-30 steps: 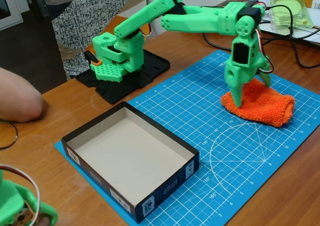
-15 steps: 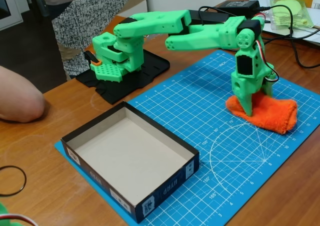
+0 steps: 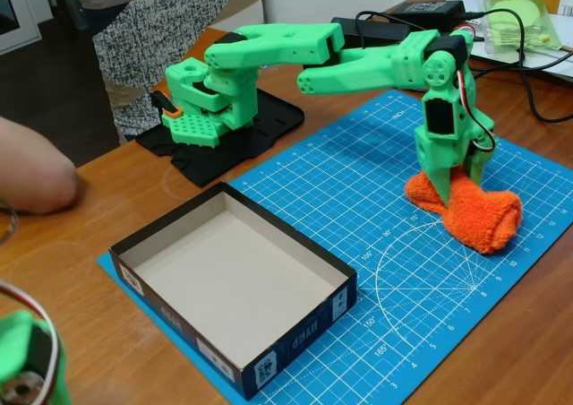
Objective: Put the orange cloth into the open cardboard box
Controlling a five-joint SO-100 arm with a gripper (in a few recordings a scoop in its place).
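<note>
Your tool (image 3: 455,186) points straight down and its two green fingers are pressed into the orange cloth (image 3: 470,212), closed across the cloth's narrowed left-middle part. The cloth lies directly under the tool on the blue cutting mat (image 3: 376,190), with most of its bulk spilling out to the tool's right and toward the front of the fixed view, where it ends in a rounded roll. The front finger (image 3: 441,183) stands against the cloth's left part; the other finger sits behind it, partly hidden by the fabric.

Well to the tool's left and nearer the camera you have the open cardboard box (image 3: 295,329), resting wholly on the mat, at its left corner. Its black outer sides carry small white labels and its pale floor holds nothing.

Behind the tool the green arm (image 3: 358,64) reaches back leftward to its base (image 3: 210,100), which stands on a black plate at the far left of the mat. Behind and to the right of the tool, black cables (image 3: 537,100) and a clear bag (image 3: 524,20) lie on the worktop. A person's arm (image 3: 31,176) rests at the left edge.
</note>
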